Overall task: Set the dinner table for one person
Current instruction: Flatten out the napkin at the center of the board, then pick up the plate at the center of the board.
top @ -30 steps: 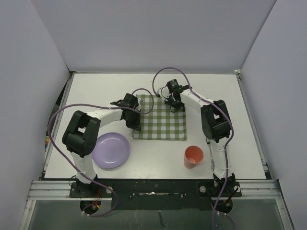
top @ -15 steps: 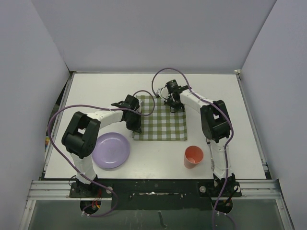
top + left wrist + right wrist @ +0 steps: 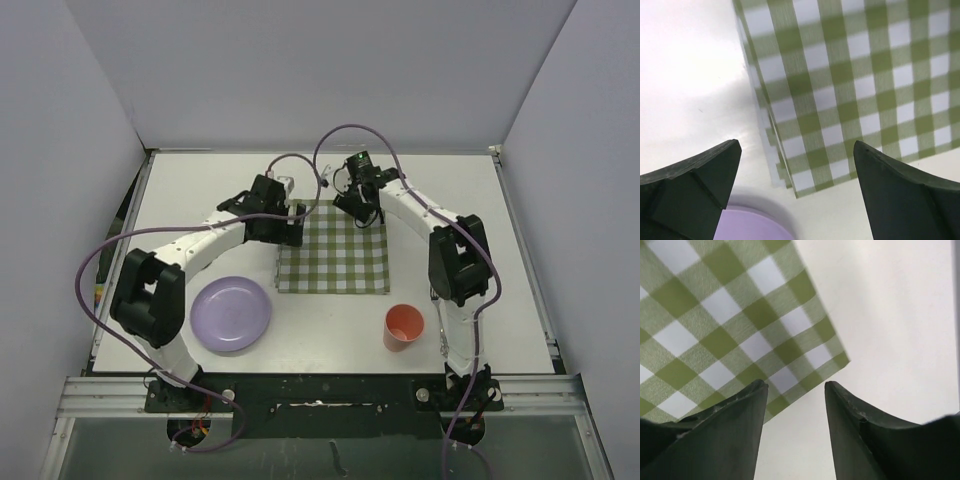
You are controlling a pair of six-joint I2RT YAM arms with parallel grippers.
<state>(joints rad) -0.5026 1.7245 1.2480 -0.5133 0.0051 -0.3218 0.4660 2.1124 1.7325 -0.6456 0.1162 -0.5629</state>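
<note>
The left claw (image 3: 796,145) is released, fingers wide and empty, above the left edge of the checked cloth (image 3: 335,262). The right claw (image 3: 795,384) is partly released and empty, near the cloth's far edge. The cloth lies directly beneath both claws.

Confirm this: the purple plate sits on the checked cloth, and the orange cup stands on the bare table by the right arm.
Wrong: the top external view shows the purple plate on the bare dinner table, left of the checked cloth. The orange cup is as stated.
</note>
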